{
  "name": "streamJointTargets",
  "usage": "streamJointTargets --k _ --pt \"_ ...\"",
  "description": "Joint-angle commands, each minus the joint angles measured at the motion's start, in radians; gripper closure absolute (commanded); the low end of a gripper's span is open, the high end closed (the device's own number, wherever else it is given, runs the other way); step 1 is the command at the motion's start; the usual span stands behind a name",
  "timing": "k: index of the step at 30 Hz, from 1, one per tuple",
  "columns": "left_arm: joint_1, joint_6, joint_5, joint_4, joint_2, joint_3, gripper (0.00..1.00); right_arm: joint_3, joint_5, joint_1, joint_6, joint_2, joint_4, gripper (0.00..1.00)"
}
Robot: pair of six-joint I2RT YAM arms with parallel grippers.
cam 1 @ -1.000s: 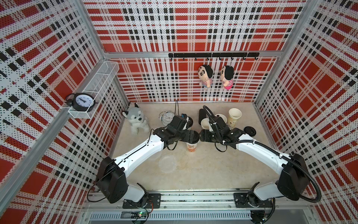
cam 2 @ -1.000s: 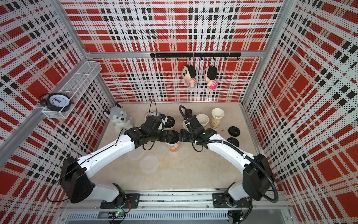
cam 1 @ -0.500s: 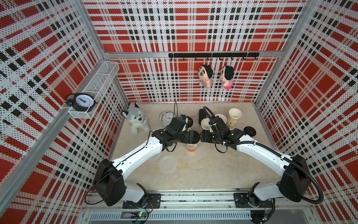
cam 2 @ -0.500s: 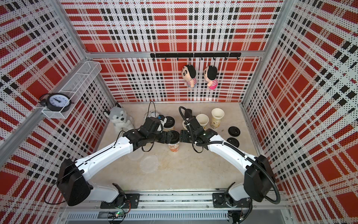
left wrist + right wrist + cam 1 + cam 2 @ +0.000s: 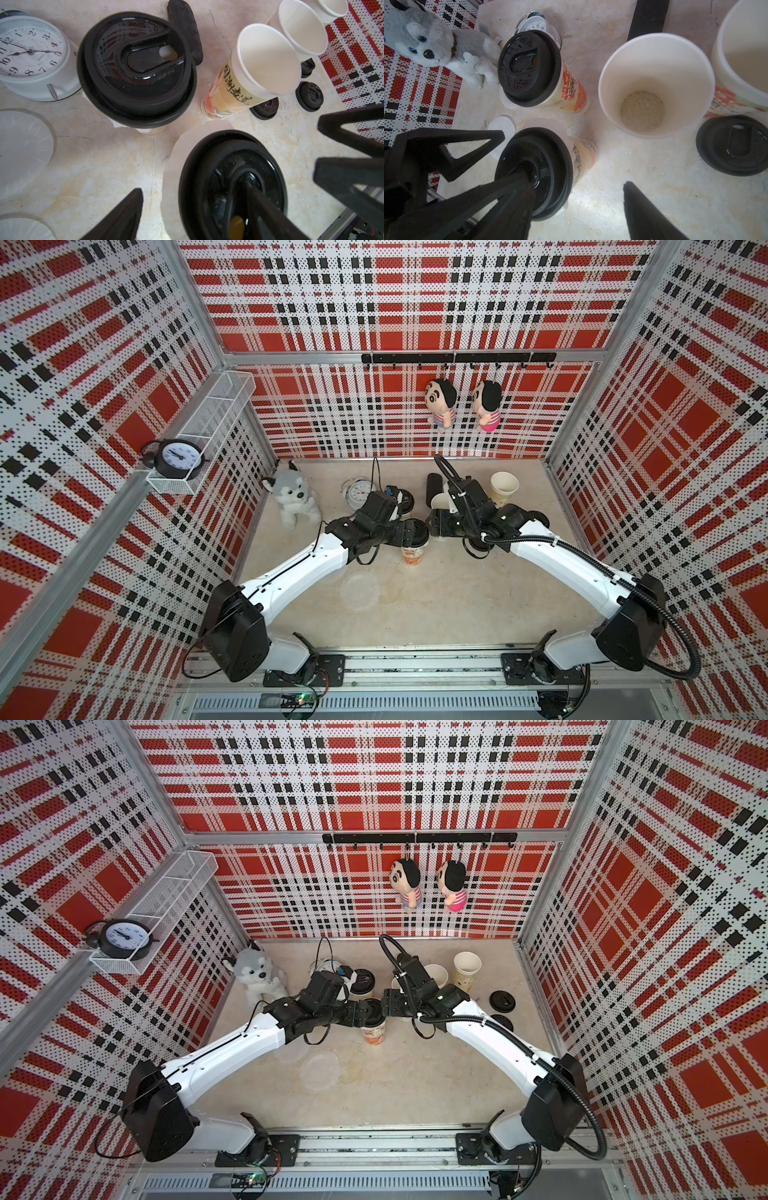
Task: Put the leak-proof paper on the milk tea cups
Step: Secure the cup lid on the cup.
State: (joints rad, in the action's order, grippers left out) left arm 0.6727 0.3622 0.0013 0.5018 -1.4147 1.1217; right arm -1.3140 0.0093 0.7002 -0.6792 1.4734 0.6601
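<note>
A milk tea cup [image 5: 413,556] stands mid-table with a black lid [image 5: 417,531] on it. Leak-proof paper [image 5: 172,176] sticks out all round under that lid [image 5: 533,172]. My left gripper [image 5: 193,189] and right gripper [image 5: 577,180] are both open and the left is at this lid [image 5: 372,1013], the right raised just to its right. Behind it is a second lidded cup [image 5: 404,502]. Open cups [image 5: 503,487] [image 5: 436,973] stand at the back right. Loose paper sheets [image 5: 359,589] [image 5: 22,149] lie on the table to the left.
Spare black lids [image 5: 502,1001] [image 5: 733,145] lie by the right wall. A husky plush [image 5: 293,499], a white alarm clock [image 5: 359,491] and a black cylinder [image 5: 433,487] stand along the back. Two dolls [image 5: 440,404] hang on the rear wall.
The left gripper has stayed at the middle cup's lid; the right has risen, just to the lid's right. The left arm has shifted only slightly.
</note>
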Motion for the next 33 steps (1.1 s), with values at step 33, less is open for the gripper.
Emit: streamJointTargets --k 33 --pt "-0.045 -0.044 -0.001 0.127 -0.057 -0.004 0.19 0.045 -0.103 0.041 -0.023 0.078 -0.042 0.3"
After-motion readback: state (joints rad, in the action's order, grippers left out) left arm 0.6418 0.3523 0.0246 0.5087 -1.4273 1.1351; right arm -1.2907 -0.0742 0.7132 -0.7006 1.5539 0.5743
